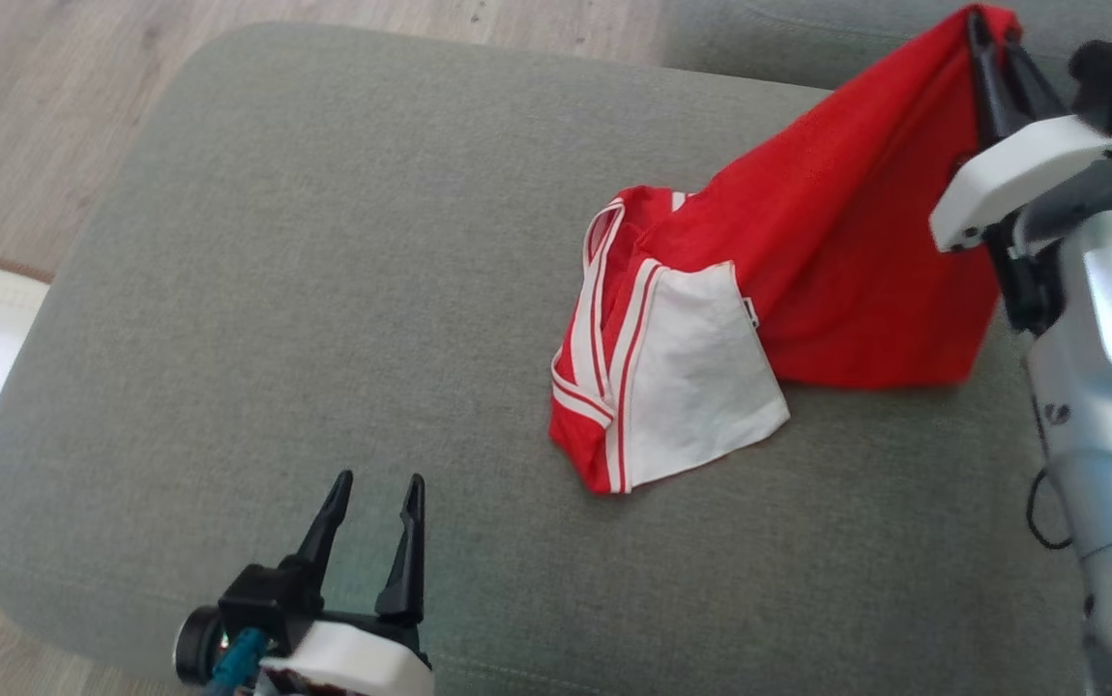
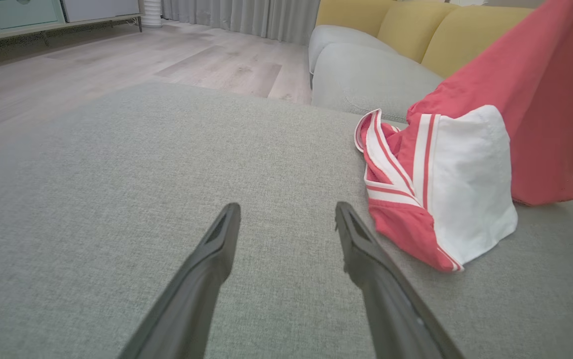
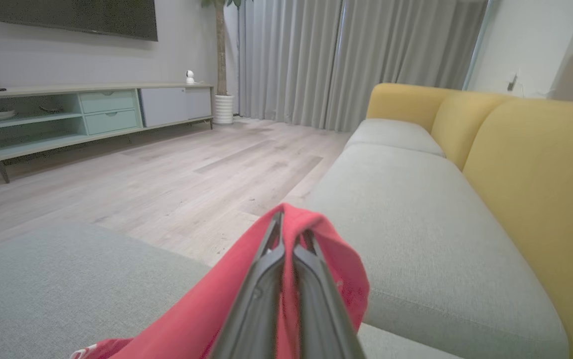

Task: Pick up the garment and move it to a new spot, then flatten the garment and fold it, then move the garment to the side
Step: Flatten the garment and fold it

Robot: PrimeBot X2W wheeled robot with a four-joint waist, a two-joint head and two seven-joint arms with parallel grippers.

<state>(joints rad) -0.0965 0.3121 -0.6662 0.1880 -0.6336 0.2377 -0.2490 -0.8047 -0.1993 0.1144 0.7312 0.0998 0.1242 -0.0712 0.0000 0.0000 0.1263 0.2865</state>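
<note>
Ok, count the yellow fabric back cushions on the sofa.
3: the far cushion, the middle cushion, the near cushion at the right wrist view's right edge; more may lie out of frame.

Home living rm: yellow-backed sofa (image 3: 515, 164), wall TV (image 3: 72, 17) over low media unit (image 3: 92, 114), curtains (image 3: 346, 60), wood floor (image 3: 167, 174)

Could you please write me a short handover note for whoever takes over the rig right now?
Right pincer: shut on an edge of the red and white garment, holding it raised.
Left pincer: open, holding nothing, apart from the garment.
Garment: its lower part, with the white panel, rests crumpled on the grey cushion.
Done: grasp taken, one edge lifted.
Left: move it to a new spot, flatten, fold, set aside.
</note>
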